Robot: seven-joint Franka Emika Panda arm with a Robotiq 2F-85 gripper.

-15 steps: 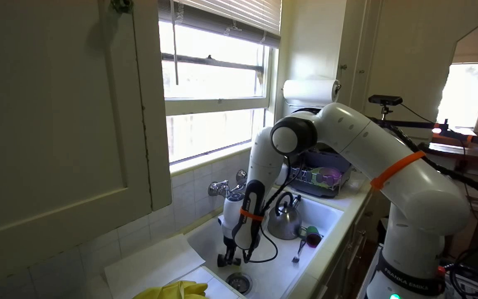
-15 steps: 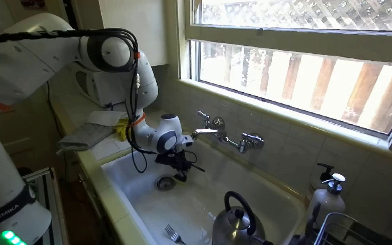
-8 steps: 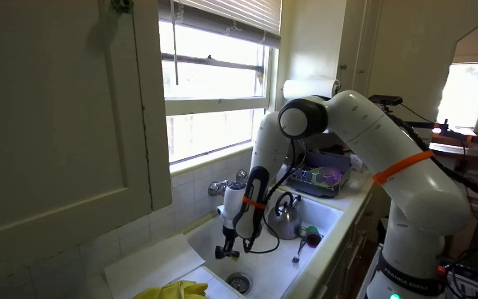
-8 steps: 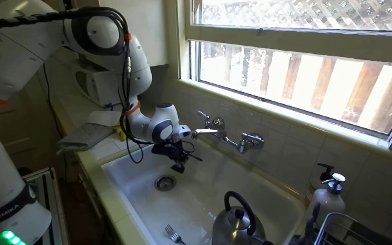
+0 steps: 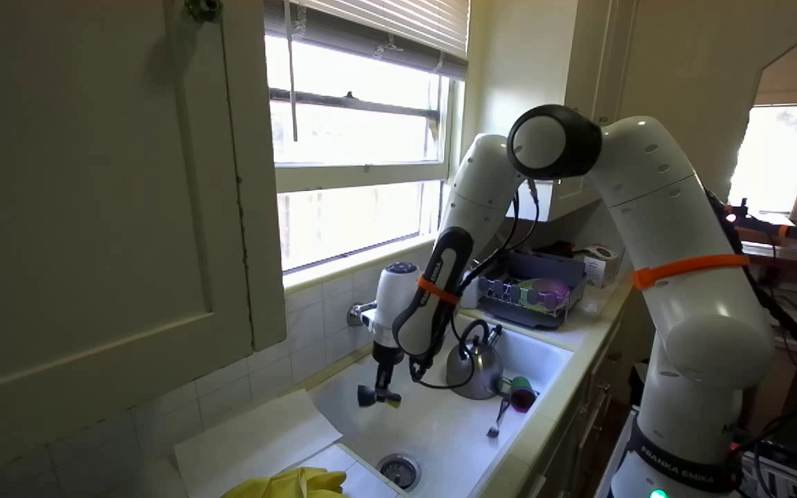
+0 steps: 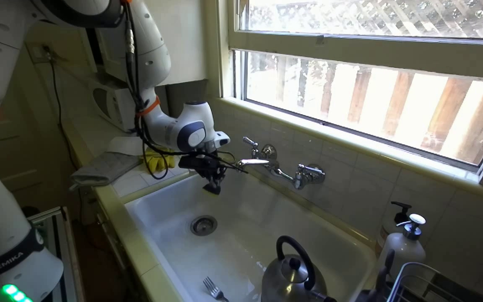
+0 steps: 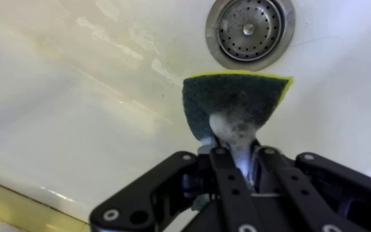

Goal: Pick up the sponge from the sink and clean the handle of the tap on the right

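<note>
Black band (image 5: 682,462) on arm base (image 5: 682,408), outside sink (image 6: 241,243), reads "FRANKA EMIKA". Gripper (image 7: 237,145) pinches dark green sponge (image 7: 233,93) above sink. Kettle (image 6: 292,279) inside sink.

The scouring sponge (image 7: 233,95) looks rough and matt, the gripper (image 7: 236,142) smooth and matt, the drain strainer (image 7: 248,29) brushed metal, while in an exterior view the sink (image 6: 208,258) is smooth and glossy, the far tap (image 6: 274,168) polished chrome, the near kettle (image 6: 289,285) satiny steel, and the cloth (image 6: 107,168) at left matt.
</note>
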